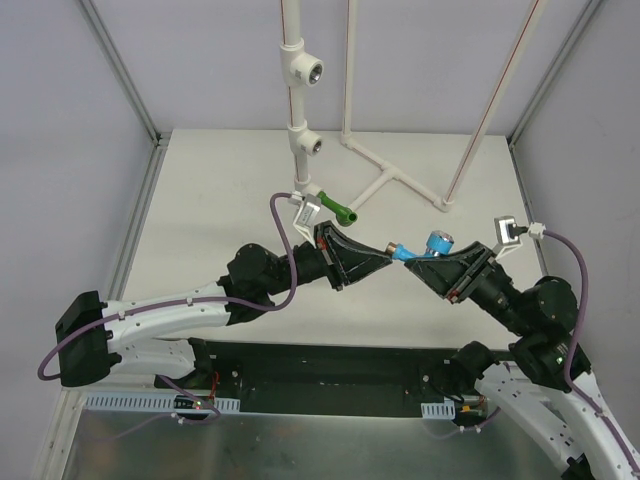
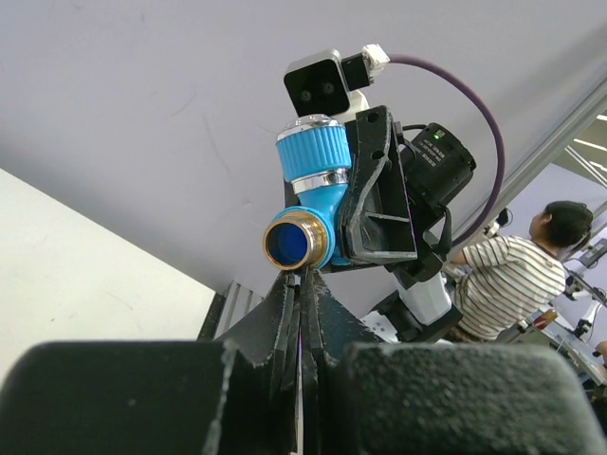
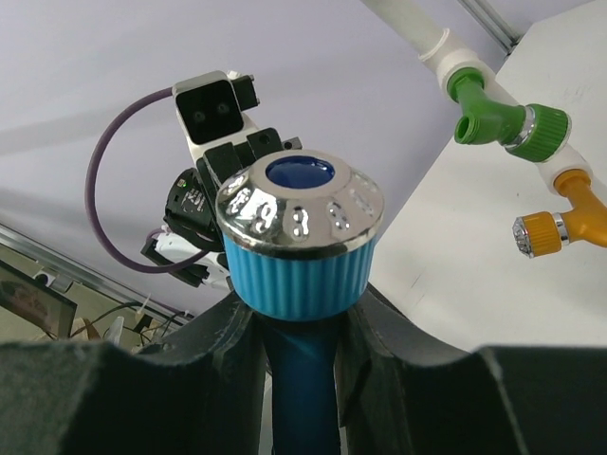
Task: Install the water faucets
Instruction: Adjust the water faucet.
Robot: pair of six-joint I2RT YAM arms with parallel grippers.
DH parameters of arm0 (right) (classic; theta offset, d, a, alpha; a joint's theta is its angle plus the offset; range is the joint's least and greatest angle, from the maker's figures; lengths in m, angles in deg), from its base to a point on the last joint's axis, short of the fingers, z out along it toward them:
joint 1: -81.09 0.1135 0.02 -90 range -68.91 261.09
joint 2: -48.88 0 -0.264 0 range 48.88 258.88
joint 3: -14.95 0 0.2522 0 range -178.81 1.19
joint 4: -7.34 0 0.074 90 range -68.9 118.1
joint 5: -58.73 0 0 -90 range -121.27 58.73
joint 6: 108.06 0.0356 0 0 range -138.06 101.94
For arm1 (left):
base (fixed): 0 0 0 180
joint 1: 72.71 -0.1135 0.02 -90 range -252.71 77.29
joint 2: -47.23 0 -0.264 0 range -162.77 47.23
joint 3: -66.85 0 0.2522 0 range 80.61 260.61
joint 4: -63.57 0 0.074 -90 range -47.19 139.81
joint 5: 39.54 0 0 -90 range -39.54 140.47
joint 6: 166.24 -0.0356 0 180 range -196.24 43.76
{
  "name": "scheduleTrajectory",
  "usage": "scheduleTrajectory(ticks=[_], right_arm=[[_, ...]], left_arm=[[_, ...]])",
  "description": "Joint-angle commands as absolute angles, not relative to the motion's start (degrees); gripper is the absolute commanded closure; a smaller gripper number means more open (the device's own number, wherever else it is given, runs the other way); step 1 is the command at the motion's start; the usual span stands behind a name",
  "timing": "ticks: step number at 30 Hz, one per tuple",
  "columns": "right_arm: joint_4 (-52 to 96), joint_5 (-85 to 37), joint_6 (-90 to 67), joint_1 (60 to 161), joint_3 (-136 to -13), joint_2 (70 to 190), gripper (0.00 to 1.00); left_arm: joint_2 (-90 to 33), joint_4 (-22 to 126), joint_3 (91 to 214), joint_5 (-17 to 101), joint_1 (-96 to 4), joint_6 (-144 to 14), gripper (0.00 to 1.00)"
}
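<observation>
The light blue faucet (image 1: pixel 437 242) is held above the table by my right gripper (image 1: pixel 425 262), which is shut on its stem just under the ribbed knob (image 3: pixel 299 256). In the left wrist view its brass threaded end (image 2: pixel 294 242) faces the camera. My left gripper (image 2: pixel 302 277) is shut, with its tips touching the underside of that threaded end; it meets the faucet from the left (image 1: pixel 388 256). The green faucet (image 1: pixel 340 210) sits in a tee of the white pipe. The orange faucet (image 3: pixel 560 223) shows just below the green one (image 3: pixel 493 118); in the top view it is hidden.
A white upright pipe (image 1: pixel 297 90) with two open tee fittings (image 1: pixel 310 70) stands at the back of the table. A white T-shaped pipe frame (image 1: pixel 395 180) lies behind the grippers. Metal cage posts (image 1: pixel 120 70) bound the table edges.
</observation>
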State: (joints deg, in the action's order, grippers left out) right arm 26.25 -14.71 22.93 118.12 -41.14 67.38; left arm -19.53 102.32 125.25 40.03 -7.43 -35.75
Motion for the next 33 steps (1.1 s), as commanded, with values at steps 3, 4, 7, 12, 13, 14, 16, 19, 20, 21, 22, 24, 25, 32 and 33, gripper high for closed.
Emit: scheduleTrajectory(ticks=[3, 4, 7, 12, 13, 14, 16, 19, 20, 21, 22, 24, 25, 32, 33], right_arm=[[29.71, -7.98, 21.58, 118.18, -43.02, 66.37, 1.0], [29.97, -7.72, 21.66, 118.09, -43.02, 66.37, 1.0], [29.98, -7.19, 21.66, 118.18, -42.93, 66.02, 1.0], [31.82, -9.47, 20.17, 118.27, -43.55, 65.05, 1.0], [32.17, -9.91, 20.0, 118.18, -43.81, 64.79, 1.0], [32.44, -10.17, 19.73, 118.09, -43.9, 64.61, 1.0], [32.44, -10.35, 19.64, 118.18, -43.99, 64.52, 1.0], [32.44, -10.18, 19.99, 118.18, -43.99, 64.69, 1.0], [32.35, -10.09, 20.08, 118.27, -44.07, 64.7, 1.0], [32.35, -9.91, 20.17, 118.18, -43.99, 64.61, 1.0], [32.18, -9.91, 20.26, 118.09, -43.99, 64.7, 1.0], [32.09, -10.17, 20.52, 118.27, -43.9, 64.61, 1.0], [32.0, -10.44, 20.35, 118.18, -43.81, 64.43, 1.0], [30.42, -13.16, 20.87, 118.18, -42.93, 61.98, 1.0], [30.42, -13.69, 20.87, 118.18, -42.84, 61.71, 1.0]], left_arm=[[-19.3, 104.39, 128.95, 39.04, -7.23, -36.16, 1.0], [-19.47, 104.39, 129.12, 38.87, -7.23, -36.07, 1.0], [-19.91, 104.39, 129.56, 38.78, -7.23, -36.07, 1.0], [-20.18, 105.26, 129.04, 37.9, -7.14, -35.11, 0.81], [-20.18, 105.96, 128.86, 37.72, -7.14, -34.84, 0.7], [-20.09, 106.41, 128.6, 37.37, -7.23, -34.67, 0.59], [-20.0, 107.02, 128.25, 37.28, -7.23, -34.4, 0.49], [-19.83, 107.38, 128.07, 37.19, -7.14, -34.4, 0.41], [-19.74, 107.38, 128.07, 37.45, -7.23, -34.49, 0.4], [-19.74, 107.12, 128.07, 37.63, -7.23, -34.58, 0.4], [-19.83, 107.11, 128.07, 37.55, -7.14, -34.58, 0.41], [-20.09, 107.11, 128.33, 37.37, -7.14, -34.58, 0.46], [-20.27, 107.03, 128.51, 37.11, -7.23, -34.49, 0.46], [-21.06, 107.11, 128.42, 36.4, -7.23, -33.79, 0.41], [-20.97, 107.03, 128.33, 36.4, -7.23, -33.7, 0.41]])
